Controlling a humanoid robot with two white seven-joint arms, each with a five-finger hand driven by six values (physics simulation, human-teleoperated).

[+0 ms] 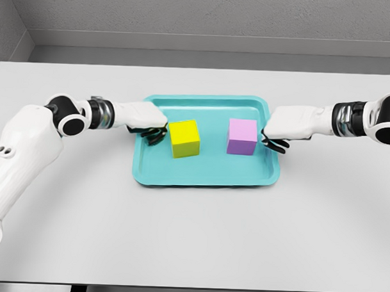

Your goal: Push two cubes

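Observation:
A yellow cube (pixel 184 138) sits left of centre in the teal tray (pixel 207 175). A purple cube (pixel 242 136) sits right of centre in the same tray. My left hand (pixel 152 128) reaches in over the tray's left rim, its dark curled fingers right beside the yellow cube's left face. My right hand (pixel 276 137) hovers at the tray's right rim, fingers curled, a short gap from the purple cube's right face. Neither hand holds anything.
The tray lies in the middle of a pale grey table (pixel 191 242). A grey wall runs behind the table's far edge.

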